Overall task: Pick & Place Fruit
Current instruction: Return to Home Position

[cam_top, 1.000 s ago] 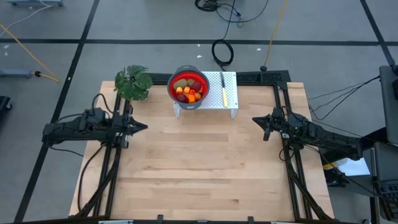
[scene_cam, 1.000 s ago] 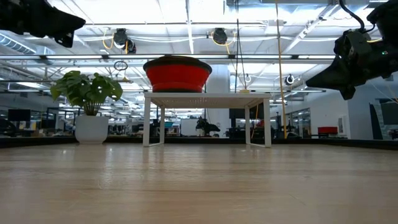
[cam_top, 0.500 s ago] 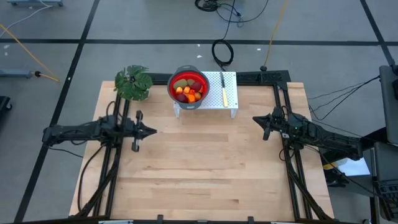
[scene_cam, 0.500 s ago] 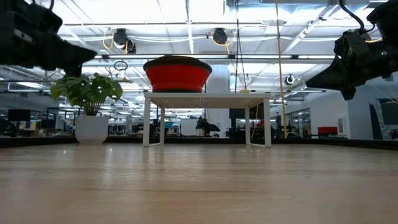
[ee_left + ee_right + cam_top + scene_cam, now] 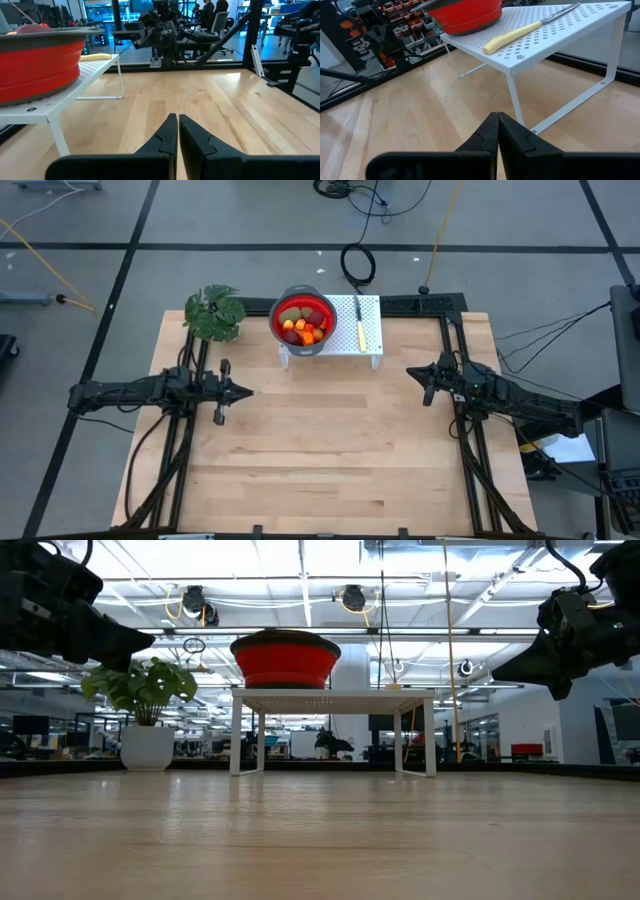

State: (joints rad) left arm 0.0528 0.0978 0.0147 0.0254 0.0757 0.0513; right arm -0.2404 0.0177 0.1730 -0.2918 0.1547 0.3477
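The fruit (image 5: 303, 326) is seen piled in the bowl (image 5: 274, 313) at the far edge of the table (image 5: 330, 460), between the nearer left gripper (image 5: 247, 392) and the right gripper (image 5: 410, 372), both shut tight and empty.

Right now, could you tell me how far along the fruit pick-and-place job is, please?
Done: the fruit lies heaped in the red strainer bowl on the white shelf, with the yellow-handled knife beside it. In hand: nothing; the left gripper and right gripper are shut and empty, at opposite sides of the tabletop. Left: no fruit shows loose on it, so probably only parking the arms.
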